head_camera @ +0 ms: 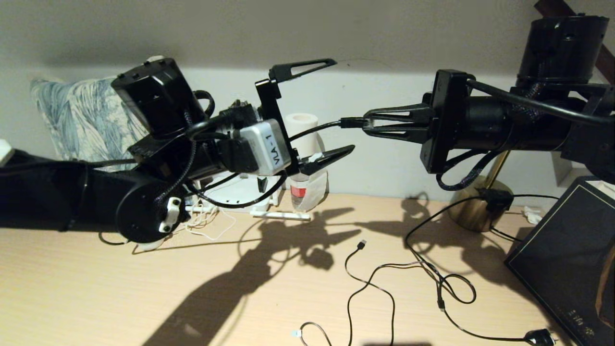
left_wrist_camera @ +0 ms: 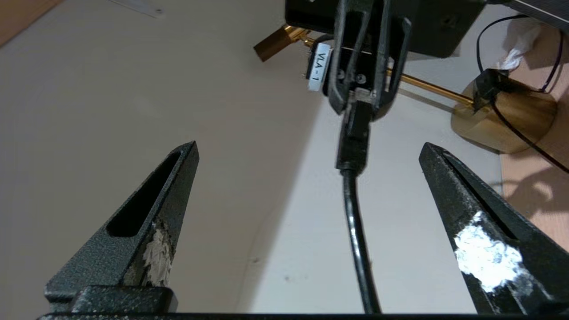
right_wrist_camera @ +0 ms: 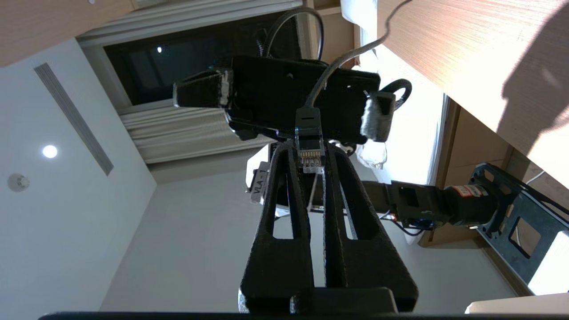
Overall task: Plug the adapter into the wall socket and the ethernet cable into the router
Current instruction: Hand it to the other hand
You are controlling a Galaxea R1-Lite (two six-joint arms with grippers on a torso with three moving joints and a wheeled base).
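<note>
Both arms are raised above the wooden table and face each other. My right gripper point(head_camera: 367, 122) point(right_wrist_camera: 310, 149) is shut on the clear clip connector of the ethernet cable point(head_camera: 317, 129) point(right_wrist_camera: 308, 129). The black cable point(left_wrist_camera: 355, 213) runs back between the spread fingers of my left gripper point(head_camera: 343, 105) point(left_wrist_camera: 309, 146), which is open and touches nothing. The white router point(head_camera: 238, 191) lies at the back of the table, mostly hidden behind my left arm. A thin white cord point(head_camera: 214, 228) trails beside it. The adapter and the wall socket are out of view.
A brass lamp base point(head_camera: 473, 211) stands at the back right, with a dark flat box point(head_camera: 562, 269) in front of it. A black USB-tip cable point(head_camera: 362, 245) and a black power-plug cord point(head_camera: 538, 336) loop over the table. A paper roll point(head_camera: 300, 125) and a patterned cushion point(head_camera: 81, 120) sit against the wall.
</note>
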